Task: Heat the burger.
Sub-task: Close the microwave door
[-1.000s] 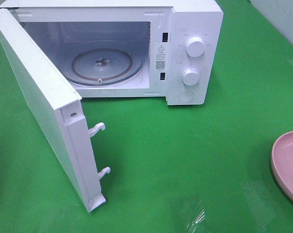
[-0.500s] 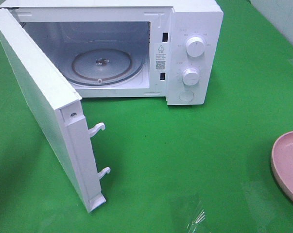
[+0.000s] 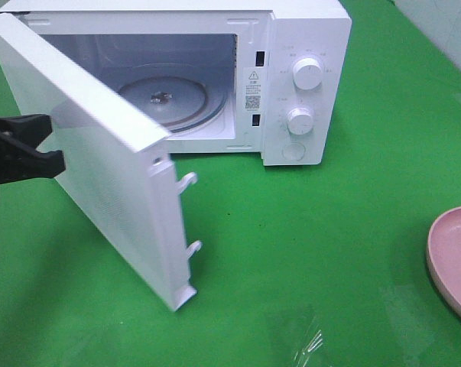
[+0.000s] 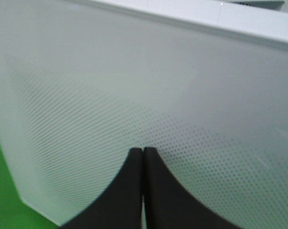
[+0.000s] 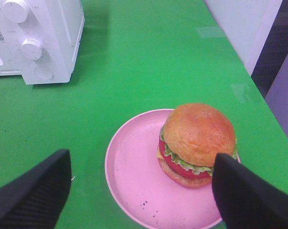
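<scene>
1. On green table (image 3: 329, 229): white microwave (image 3: 306, 46) at back, door (image 3: 108, 176) swung partly out, glass turntable (image 3: 176, 103) visible inside, bare.
2. Left gripper (image 4: 143, 157) w/ jaws pressed together, nothing between them; tips right up against door's dotted outer face. Exterior view shows it as a black shape (image 3: 31, 149) at left side of door.
3. Right gripper (image 5: 141, 188) jaws spread wide, holding nothing, hanging above pink plate (image 5: 134, 176).
4. Burger (image 5: 197, 143) sits upright on plate's right half in wrist view, between the two fingers (image 5: 34, 195) but not touched.
5. Plate well apart from microwave, at table's right edge (image 3: 453, 260); burger not seen in exterior view.
6. Two knobs (image 3: 306, 74) & a round button on microwave front panel.
</scene>
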`<state>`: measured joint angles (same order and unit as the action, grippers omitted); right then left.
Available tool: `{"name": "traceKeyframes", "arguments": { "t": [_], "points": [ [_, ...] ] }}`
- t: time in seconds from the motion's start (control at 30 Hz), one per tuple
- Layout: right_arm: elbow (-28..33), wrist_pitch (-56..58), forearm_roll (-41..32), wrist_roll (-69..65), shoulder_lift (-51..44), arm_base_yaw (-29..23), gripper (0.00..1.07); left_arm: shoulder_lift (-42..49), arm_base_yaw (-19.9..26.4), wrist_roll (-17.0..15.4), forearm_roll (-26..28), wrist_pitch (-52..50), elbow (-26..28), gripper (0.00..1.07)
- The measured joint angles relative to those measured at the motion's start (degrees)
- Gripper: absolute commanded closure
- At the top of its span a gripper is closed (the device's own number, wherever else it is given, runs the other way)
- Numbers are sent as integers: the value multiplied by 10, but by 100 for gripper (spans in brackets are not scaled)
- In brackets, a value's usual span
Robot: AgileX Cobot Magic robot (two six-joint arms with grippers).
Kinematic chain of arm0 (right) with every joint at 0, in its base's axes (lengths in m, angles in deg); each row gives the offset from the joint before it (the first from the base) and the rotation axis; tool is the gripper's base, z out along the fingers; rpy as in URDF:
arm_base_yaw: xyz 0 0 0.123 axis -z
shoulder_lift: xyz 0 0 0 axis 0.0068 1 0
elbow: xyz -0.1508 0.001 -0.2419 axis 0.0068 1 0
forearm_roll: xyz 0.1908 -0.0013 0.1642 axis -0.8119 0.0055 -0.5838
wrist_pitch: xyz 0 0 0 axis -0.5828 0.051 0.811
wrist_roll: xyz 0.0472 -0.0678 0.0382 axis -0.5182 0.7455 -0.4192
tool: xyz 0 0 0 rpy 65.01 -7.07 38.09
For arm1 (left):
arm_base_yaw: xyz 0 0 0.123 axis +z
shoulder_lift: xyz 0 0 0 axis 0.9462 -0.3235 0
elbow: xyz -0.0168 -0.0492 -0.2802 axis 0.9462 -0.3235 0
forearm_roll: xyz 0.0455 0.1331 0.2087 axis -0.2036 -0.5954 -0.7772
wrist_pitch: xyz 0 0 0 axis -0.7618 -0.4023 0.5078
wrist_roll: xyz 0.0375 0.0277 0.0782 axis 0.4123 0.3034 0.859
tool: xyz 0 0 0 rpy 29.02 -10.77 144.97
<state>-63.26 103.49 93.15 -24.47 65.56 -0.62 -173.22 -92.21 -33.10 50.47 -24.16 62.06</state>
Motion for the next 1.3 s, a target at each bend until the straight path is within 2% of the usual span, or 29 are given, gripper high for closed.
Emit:
{"name": "traceKeyframes", "arguments": {
  "t": [0.07, 0.23, 0.3, 0.4, 0.43, 0.47, 0.53, 0.7, 0.77, 0.83, 0.87, 0.97, 1.13, 1.2, 1.3],
  "points": [
    [0, 0, -1, 0, 0, 0, 31, -42, -44, 33, 44, -3, 41, 107],
    [0, 0, -2, 0, 0, 0, 31, -73, -73, 49, 74, -3, 74, 107],
    [0, 0, -2, 0, 0, 0, 31, -114, -107, 53, 105, -4, 126, 107],
    [0, 0, -2, 0, 0, 0, 31, -123, -113, 53, 110, -3, 136, 107],
    [0, 0, -2, 0, 0, 0, 31, -143, -126, 57, 120, -1, 161, 107],
    [0, 0, -2, 0, 0, 0, 31, -143, -126, 57, 120, -1, 161, 107],
    [0, 0, -2, 0, 0, 0, 31, -179, -150, 66, 140, 11, 210, 107],
    [0, 0, -2, 0, 0, 0, 31, -203, -160, 68, 154, 19, 246, 107],
    [0, 0, -2, 0, 0, 0, 31, -237, -167, 68, 160, 44, 294, 107],
    [0, 0, -2, 0, 0, 0, 31, -237, -167, 68, 160, 44, 294, 107],
    [0, 0, -3, 0, 0, 0, 31, -252, -167, 68, 161, 56, 324, 107],
    [0, 0, -3, 0, 0, 0, 31, -279, -175, 68, 149, 101, 373, 107],
    [0, 0, -3, 0, 0, 0, 31, -298, -178, 69, 140, 122, 406, 107],
    [0, 0, -3, 0, 0, 0, 31, -317, -180, 77, 136, 147, 446, 107],
    [0, 0, -3, 0, 0, 0, 31, -321, -183, 86, 133, 163, 458, 107]
  ]
}}
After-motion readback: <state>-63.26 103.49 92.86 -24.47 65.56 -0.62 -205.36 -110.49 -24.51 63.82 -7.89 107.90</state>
